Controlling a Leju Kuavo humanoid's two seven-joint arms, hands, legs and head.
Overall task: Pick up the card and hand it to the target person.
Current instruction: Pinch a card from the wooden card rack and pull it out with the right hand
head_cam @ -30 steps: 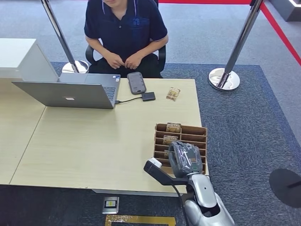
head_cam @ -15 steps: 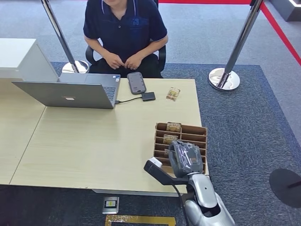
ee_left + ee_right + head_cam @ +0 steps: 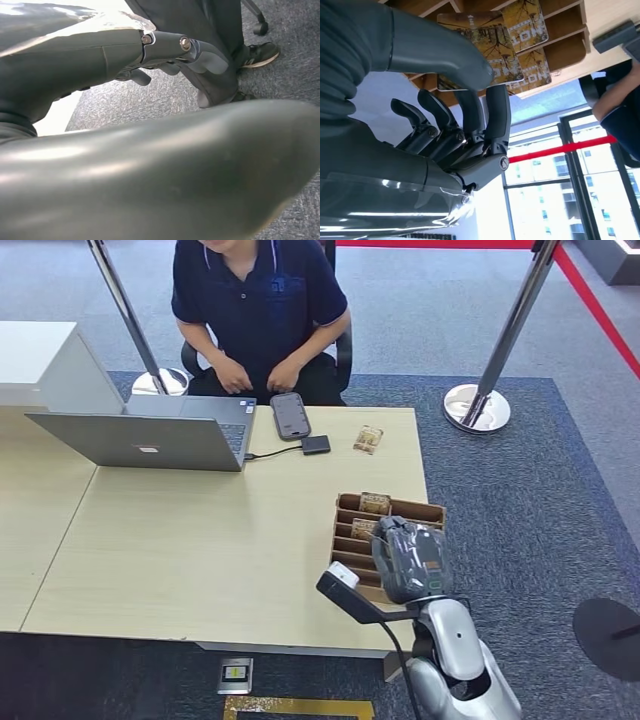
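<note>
Right hand (image 3: 444, 100) fingers (image 3: 497, 115) pinch card (image 3: 486, 55); over slotted box (image 3: 392, 530).

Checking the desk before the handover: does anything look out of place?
One card lies loose on the table beside the small black box, apart from the cards standing in the slotted wooden holder. Nothing looks spilled or damaged. The right hand is over the holder.

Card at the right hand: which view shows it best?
Right wrist view: the card shows at the top of the frame, pinched between thumb and fingers over the slotted box. In the head view the right hand covers it. The left wrist view looks at carpet.
</note>
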